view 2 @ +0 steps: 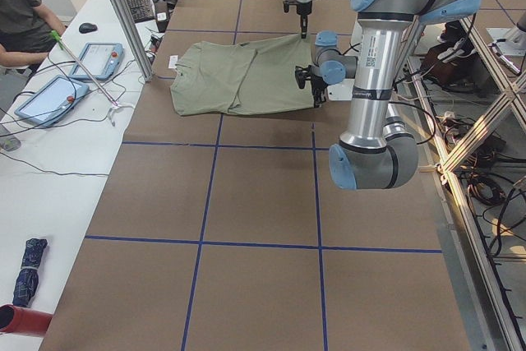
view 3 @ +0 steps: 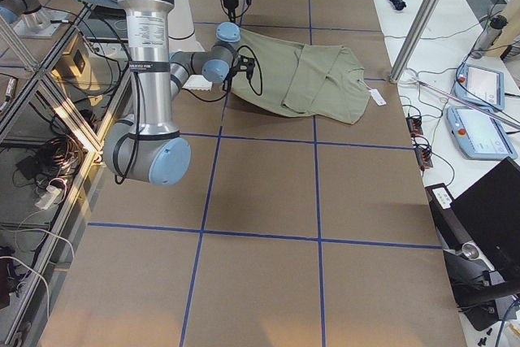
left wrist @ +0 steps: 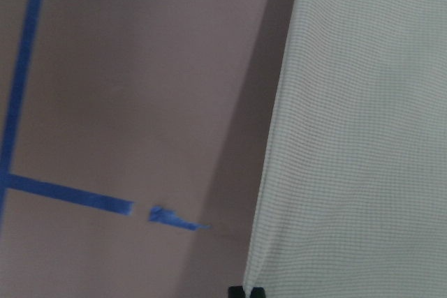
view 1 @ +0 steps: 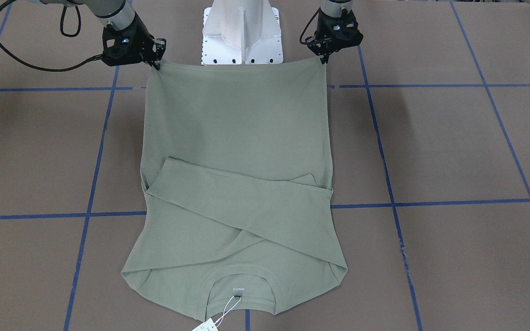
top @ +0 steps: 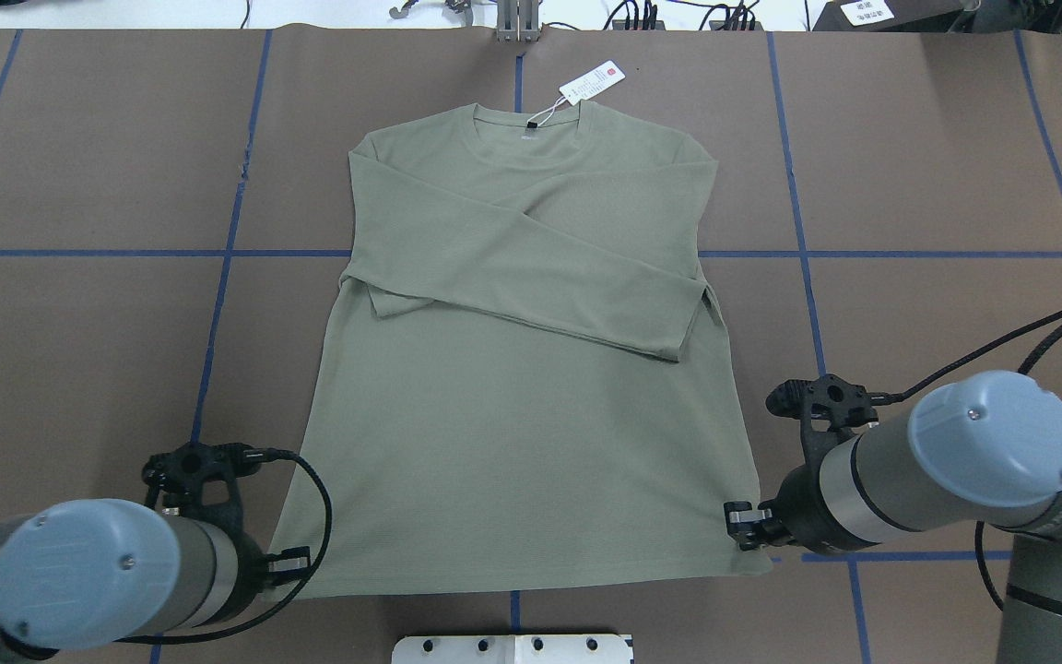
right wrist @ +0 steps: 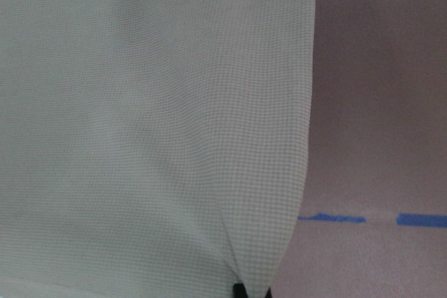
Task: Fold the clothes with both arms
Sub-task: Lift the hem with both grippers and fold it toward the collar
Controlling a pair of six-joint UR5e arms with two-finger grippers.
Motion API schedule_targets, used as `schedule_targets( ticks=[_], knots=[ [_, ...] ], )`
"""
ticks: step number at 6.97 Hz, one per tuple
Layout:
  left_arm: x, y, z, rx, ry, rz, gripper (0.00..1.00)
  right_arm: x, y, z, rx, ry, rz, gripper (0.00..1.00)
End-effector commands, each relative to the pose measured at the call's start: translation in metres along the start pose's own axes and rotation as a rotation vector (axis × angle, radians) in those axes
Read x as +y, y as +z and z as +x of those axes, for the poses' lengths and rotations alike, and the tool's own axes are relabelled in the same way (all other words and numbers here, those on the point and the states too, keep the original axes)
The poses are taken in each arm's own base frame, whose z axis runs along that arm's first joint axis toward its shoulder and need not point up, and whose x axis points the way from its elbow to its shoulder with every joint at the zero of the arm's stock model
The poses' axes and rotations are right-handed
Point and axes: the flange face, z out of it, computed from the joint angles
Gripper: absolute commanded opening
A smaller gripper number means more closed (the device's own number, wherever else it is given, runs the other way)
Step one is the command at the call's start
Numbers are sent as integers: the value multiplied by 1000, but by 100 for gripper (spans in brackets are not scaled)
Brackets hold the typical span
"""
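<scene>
Shirt: olive-green long-sleeved knit shirt, flat, collar toward 12 o'clock from overhead.
Left gripper: pinching its 7 o'clock hem corner.
Right gripper: pinching its 5 o'clock corner.

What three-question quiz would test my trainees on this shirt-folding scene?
1. True or false: both sleeves lie folded across the body of the shirt.
2. Where do the left tool and the right tool grip the shirt? A shoulders; B hem corners; C cuffs.
3. Fill in: the white hang tag lies on the table just beyond the shirt's ____.

Key: 1 true; 2 B; 3 collar.
</scene>
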Motion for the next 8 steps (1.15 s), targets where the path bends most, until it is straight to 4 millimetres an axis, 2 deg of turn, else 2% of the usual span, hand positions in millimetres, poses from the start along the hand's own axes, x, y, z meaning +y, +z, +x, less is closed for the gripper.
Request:
schedule_targets(
  ticks=[1, 2, 3, 4, 5, 6, 7, 8],
  knots=[
    [37, -65, -18, 22, 81, -93, 0, 37, -47, 7, -68, -4, -147, 0],
    [45, -66, -15, 31, 91, -115, 0, 50, -68, 3, -115, 0, -244, 0],
    [48, -71, -9, 49, 94, -133, 0, 46, -78, 4, -136, 5, -259, 0],
    [45, -80, 1, 84, 91, -132, 0, 37, -78, 5, -136, 17, -240, 0],
    [23, -83, 0, 86, 55, -91, 0, 16, -73, -8, -148, 13, -158, 0],
    [-16, -84, 0, 83, 73, -16, 0, -26, -72, -19, -161, 39, -78, 0],
    [-59, -94, 2, 86, 90, 52, 0, -56, -73, -18, -159, 71, -28, 0],
    [-91, -89, -1, 64, 76, 58, 0, -91, -87, -9, -160, 100, 38, 0]
  ],
)
